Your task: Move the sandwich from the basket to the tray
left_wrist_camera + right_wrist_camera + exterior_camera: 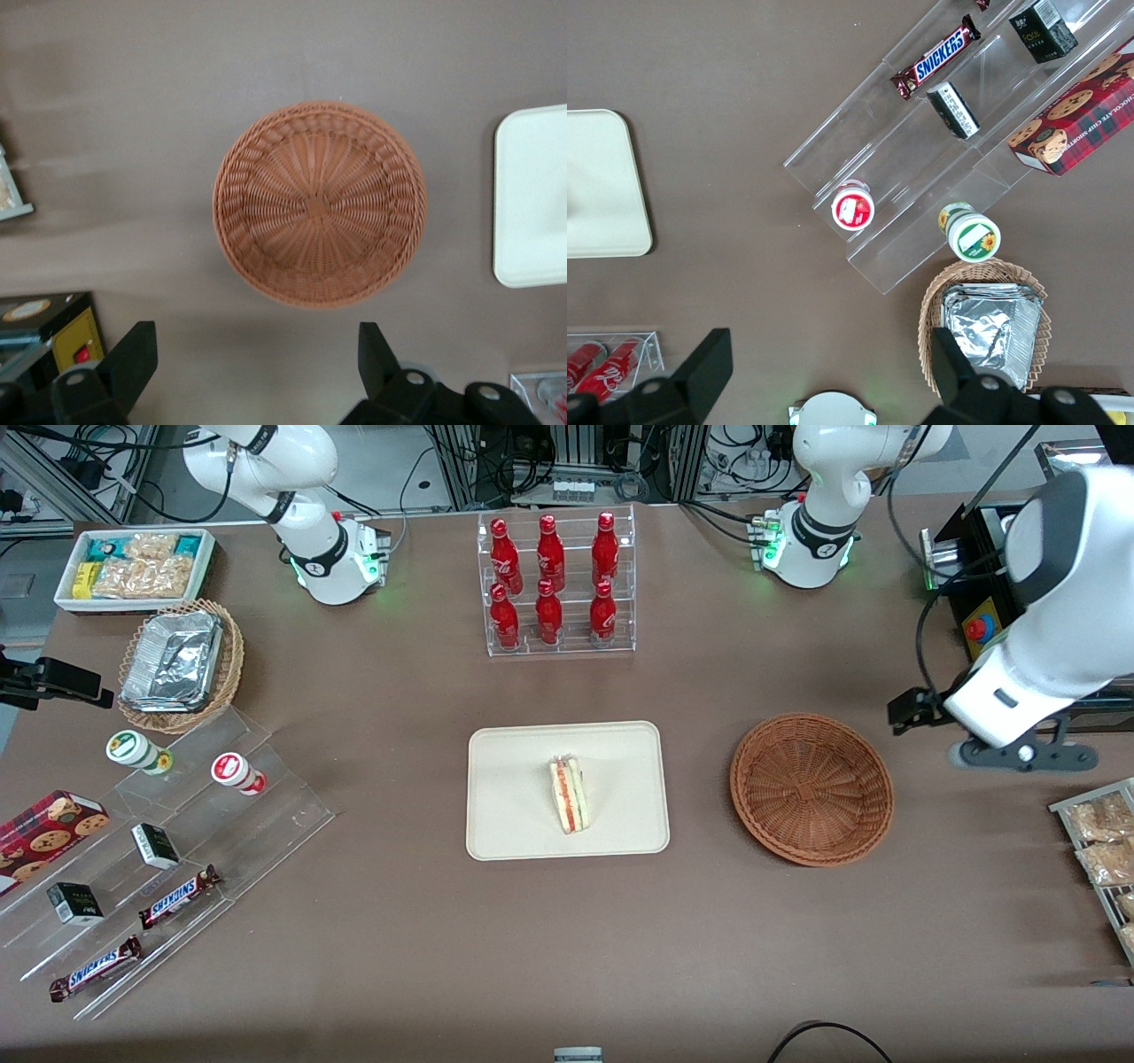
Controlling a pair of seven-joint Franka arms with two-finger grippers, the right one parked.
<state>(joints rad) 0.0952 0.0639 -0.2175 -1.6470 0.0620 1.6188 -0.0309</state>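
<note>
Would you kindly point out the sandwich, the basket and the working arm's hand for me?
sandwich [569, 794]: front view, cut edge showing the filling.
basket [811, 788]: front view, woven floor.
hand [257, 359]: left wrist view, midway between the open fingers, above the table beside the basket.

cream rectangular low-rimmed tray [620, 744] at mid-table, with the triangular pale-bread sandwich [570, 794] lying on it near its centre. at three o'clock from the tray in the front view, toward the working arm's end, the round reddish-brown wicker basket [811, 788], apart from the tray. at twelve o'clock from the tray, farther from the front camera, a clear acrylic rack of red bottles [554, 584]. black two-finger left gripper [255, 341] above the table at about two o'clock from the basket, fingers spread, touching nothing.
</note>
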